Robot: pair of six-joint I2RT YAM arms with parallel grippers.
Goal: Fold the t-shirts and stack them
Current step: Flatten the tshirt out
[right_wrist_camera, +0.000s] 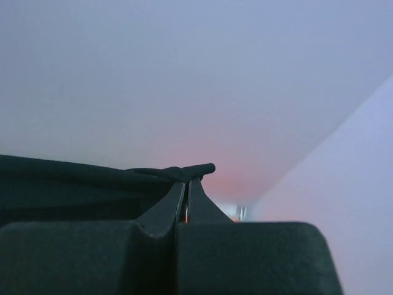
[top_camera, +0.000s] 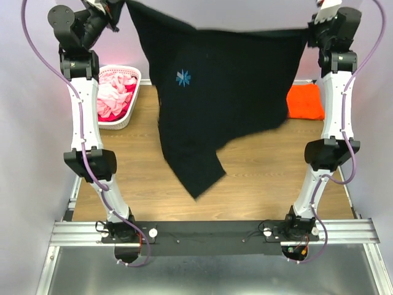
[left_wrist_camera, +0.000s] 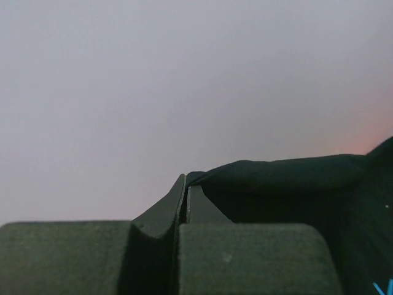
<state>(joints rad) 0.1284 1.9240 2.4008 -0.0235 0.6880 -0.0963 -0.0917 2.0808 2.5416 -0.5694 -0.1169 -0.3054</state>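
Your left gripper (left_wrist_camera: 186,183) and right gripper (right_wrist_camera: 186,183) each clamp the top edge of the black t-shirt (top_camera: 239,86), hanging it over the table (top_camera: 264,181); a blue star emblem (top_camera: 183,78) marks it, and the orange t-shirt (top_camera: 305,101) lies far right

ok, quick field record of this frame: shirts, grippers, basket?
black t-shirt: held up, spread between both grippers, lower end hanging to a point
blue mark: on the shirt, facing the top camera
left gripper: shut on the black t-shirt's edge
right gripper: shut on the opposite edge
orange t-shirt: folded, on the table, far right
basket: white, far left, holding pink and red cloth
stacking: not done; black t-shirt unfolded
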